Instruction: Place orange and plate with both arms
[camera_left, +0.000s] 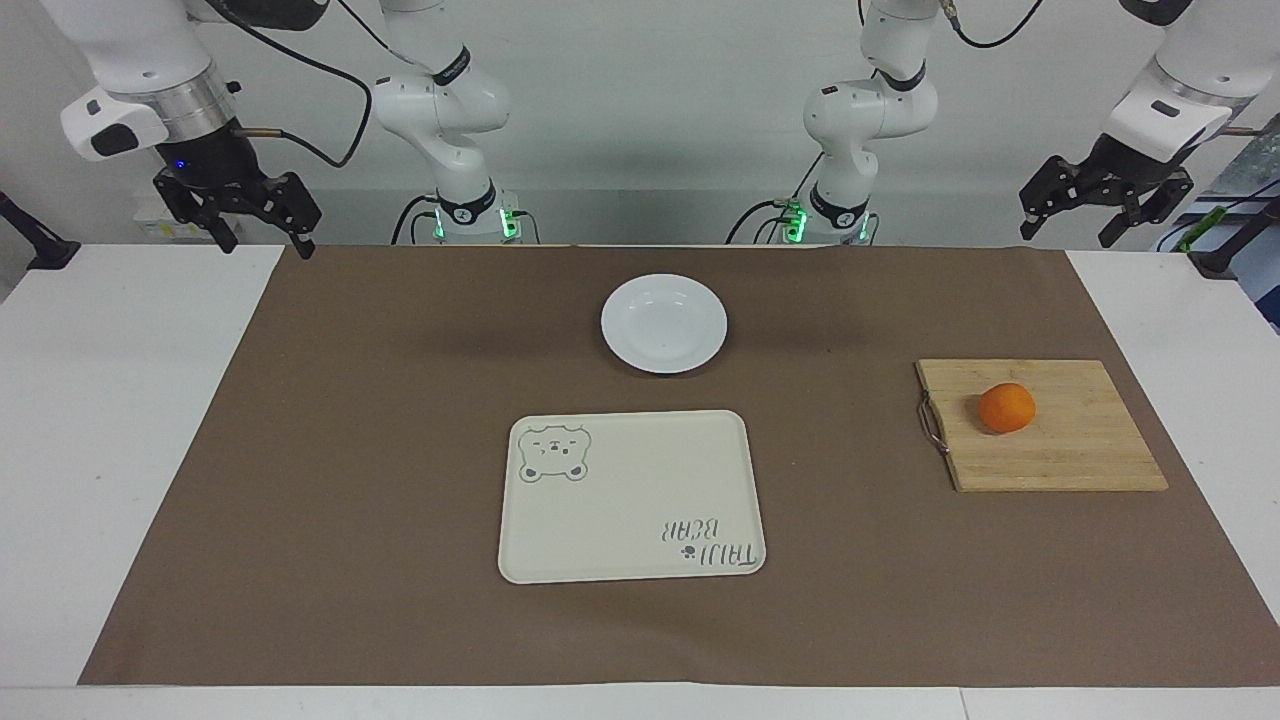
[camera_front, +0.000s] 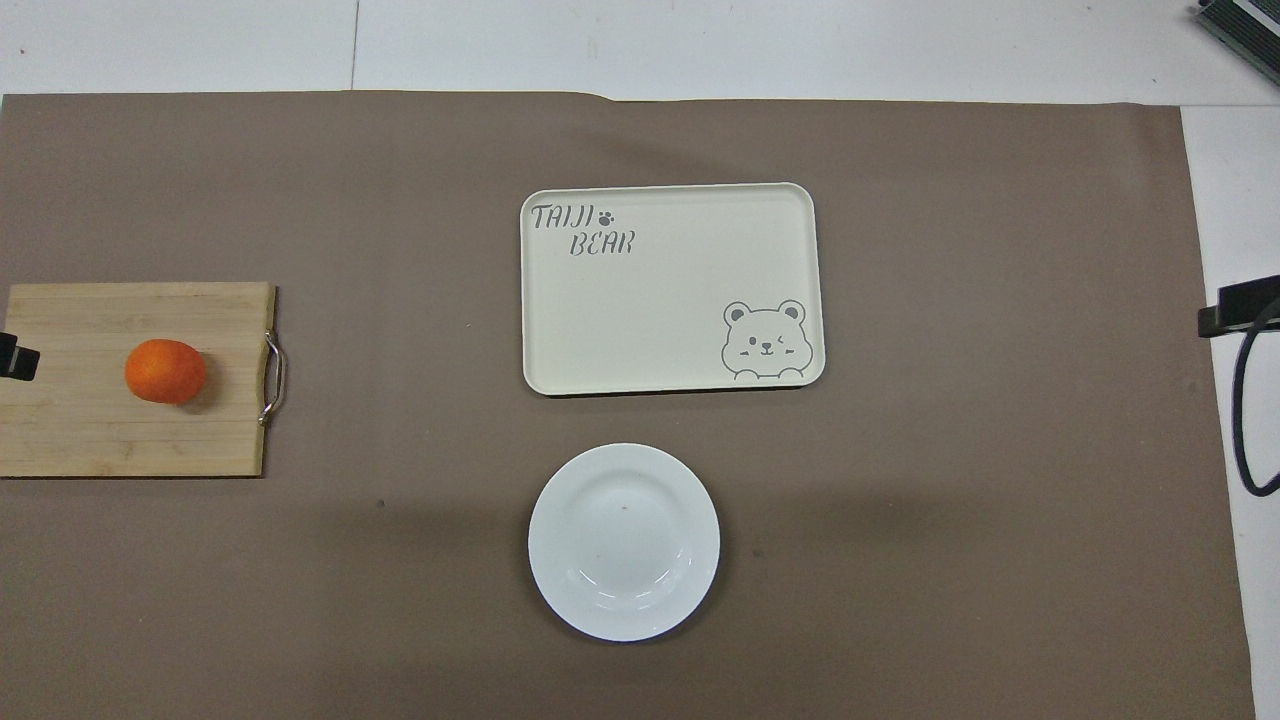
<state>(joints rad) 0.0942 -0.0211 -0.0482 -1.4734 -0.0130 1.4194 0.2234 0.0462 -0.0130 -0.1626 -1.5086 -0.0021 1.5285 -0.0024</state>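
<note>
The orange (camera_left: 1006, 407) sits on the cutting board (camera_left: 1060, 450), toward the left arm's end from the tray (camera_left: 630, 500); the plate (camera_left: 664, 323) lies nearer the robots. Left pincer (camera_left: 1100, 215) and right pincer (camera_left: 250, 225) hang wide, empty.

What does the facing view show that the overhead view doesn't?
Only the facing view shows the two white jointed arms: the left gripper and right gripper hang open at the table's two ends, holding nothing. Only the overhead view reads the cream rectangular bear tray's lettering upright. Both show the small round orange on the bamboo cutting board, and the round white plate nearer to the robots than the tray.
</note>
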